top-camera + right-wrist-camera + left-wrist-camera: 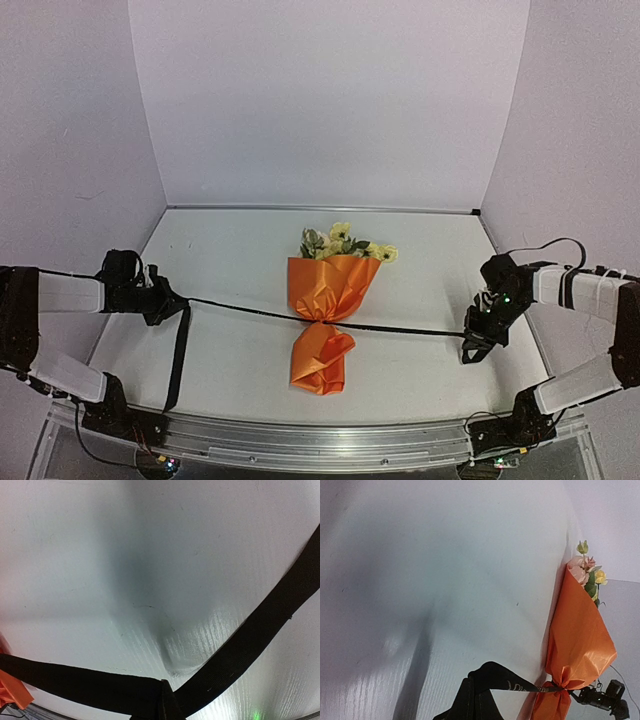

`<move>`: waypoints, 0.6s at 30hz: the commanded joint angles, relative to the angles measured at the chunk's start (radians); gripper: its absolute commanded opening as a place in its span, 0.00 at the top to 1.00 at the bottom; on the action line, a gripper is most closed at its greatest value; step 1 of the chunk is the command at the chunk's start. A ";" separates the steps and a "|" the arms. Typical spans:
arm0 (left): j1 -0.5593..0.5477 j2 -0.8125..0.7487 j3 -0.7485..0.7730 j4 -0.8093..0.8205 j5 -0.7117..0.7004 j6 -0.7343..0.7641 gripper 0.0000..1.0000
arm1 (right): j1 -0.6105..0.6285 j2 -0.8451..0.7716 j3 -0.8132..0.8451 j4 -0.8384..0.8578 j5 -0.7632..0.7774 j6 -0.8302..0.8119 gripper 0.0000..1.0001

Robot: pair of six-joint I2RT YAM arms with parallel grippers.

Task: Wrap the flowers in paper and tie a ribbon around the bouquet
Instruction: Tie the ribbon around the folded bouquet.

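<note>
The orange paper cone bouquet (322,300) lies on the white surface (230,260). The left tool (165,302) and right tool (477,345), one on each side of it, are pinched tight on the long flat black ribbon (240,308) round its middle. Pulling too hard could squash the paper.

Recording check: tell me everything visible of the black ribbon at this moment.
The ribbon is a narrow, flat black band, fabric-like, with light lettering. It stretches taut over the table, cinched around the orange bouquet at its pinched waist. Both sides are held in the shut jaws of the left gripper and right gripper; a loose tail trails from the left one toward the near edge.
</note>
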 commanded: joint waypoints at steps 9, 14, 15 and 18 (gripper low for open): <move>-0.084 -0.080 0.205 -0.099 -0.179 0.229 1.00 | -0.003 0.067 0.106 -0.171 0.202 -0.045 0.70; -0.091 -0.119 0.210 -0.107 -0.143 0.271 0.91 | 0.079 0.039 0.145 -0.180 0.207 -0.072 0.51; -0.091 -0.129 0.213 -0.114 -0.146 0.275 0.83 | 0.098 0.027 0.155 -0.182 0.213 -0.077 0.49; -0.102 -0.156 0.253 -0.190 -0.180 0.313 0.49 | 0.152 -0.005 0.189 -0.190 0.230 -0.094 0.43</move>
